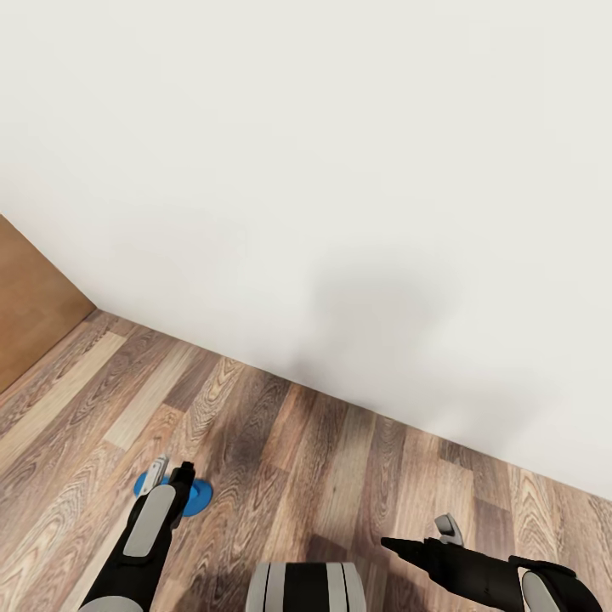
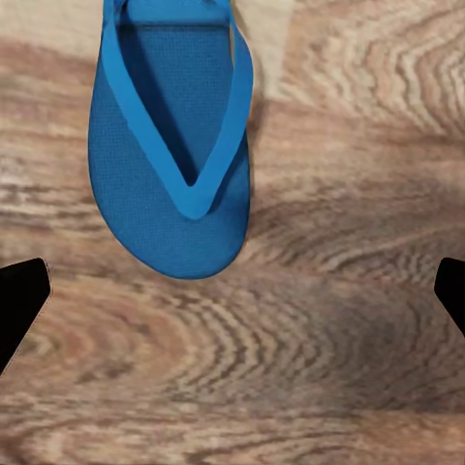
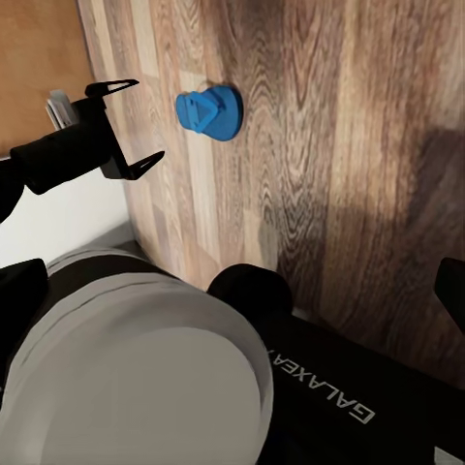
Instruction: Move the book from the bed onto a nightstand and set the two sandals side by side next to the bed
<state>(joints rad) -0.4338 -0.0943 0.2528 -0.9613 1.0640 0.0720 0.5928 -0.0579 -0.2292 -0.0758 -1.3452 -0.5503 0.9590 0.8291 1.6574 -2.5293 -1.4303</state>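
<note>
One bright blue sandal [image 1: 197, 497] lies flat on the wood-plank floor, strap up. My left gripper [image 1: 174, 474] hangs just above its near end. In the left wrist view the sandal [image 2: 174, 165] sits a little beyond the open left gripper [image 2: 232, 295], whose black fingertips [image 2: 21, 300] stand wide apart with bare floor between them. The right wrist view shows the same sandal [image 3: 208, 111] beside the left gripper [image 3: 131, 126]. My right gripper [image 1: 404, 544] hovers low at the right, open and empty. The book, the bed and the nightstand are out of view.
A white wall [image 1: 340, 170] runs close ahead across the floor. A brown door [image 1: 30, 297] stands at the far left. My own base [image 1: 306, 586] sits between the arms. Wood floor [image 1: 340, 459] lies between the sandal and the wall.
</note>
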